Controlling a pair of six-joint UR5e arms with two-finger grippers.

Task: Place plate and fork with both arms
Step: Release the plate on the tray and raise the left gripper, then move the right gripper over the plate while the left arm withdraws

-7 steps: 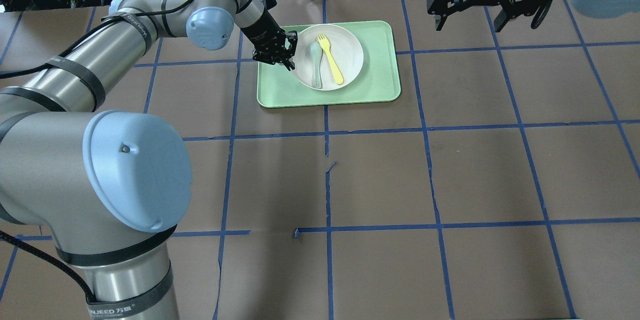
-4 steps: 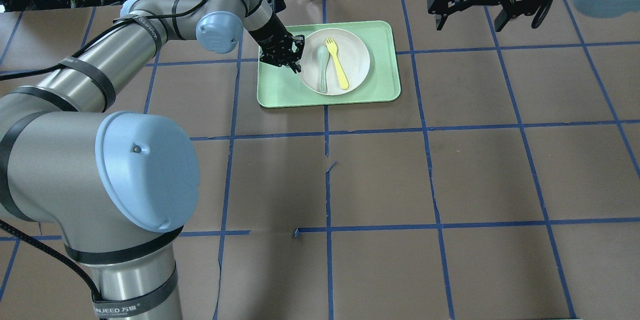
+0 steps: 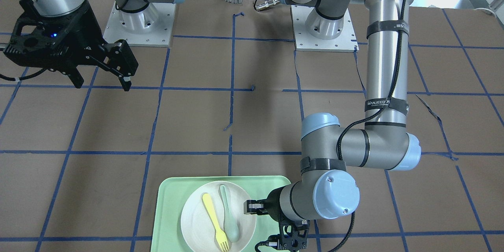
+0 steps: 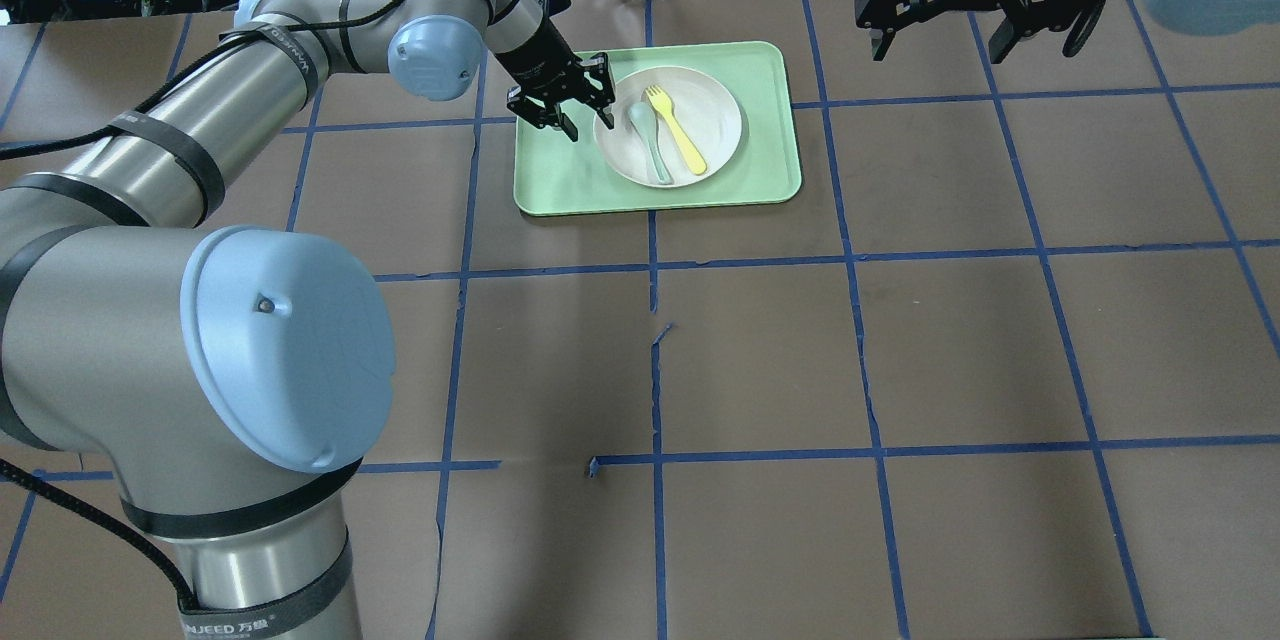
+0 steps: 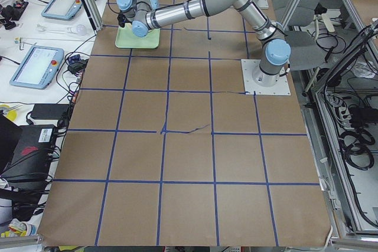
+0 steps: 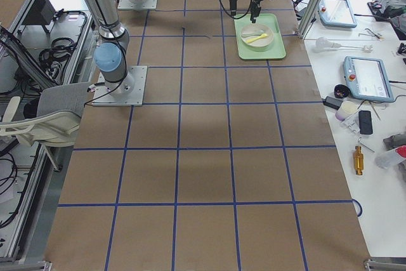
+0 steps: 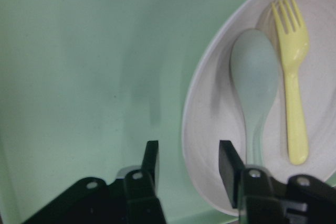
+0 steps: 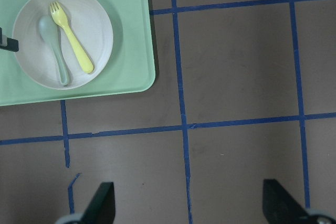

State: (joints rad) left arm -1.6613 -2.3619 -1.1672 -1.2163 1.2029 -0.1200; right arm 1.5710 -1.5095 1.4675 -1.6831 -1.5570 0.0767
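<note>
**State of the work area**

- The plate rests on the mint-green tray, about at the tray's middle.
- The fork lies in the plate beside a grey-green spoon.
- The left pincer stands at the plate's edge, over the tray. The overhead view shows no more than this. The left wrist view shows its fingers parted with the plate rim between them and one finger clear of the rim, so nothing is clamped.
- The front-facing view hides most of this pincer behind the wrist.
- The right pincer hangs over the bare table, well apart from the tray. The right wrist view shows its fingers spread wide with nothing between them.
</note>
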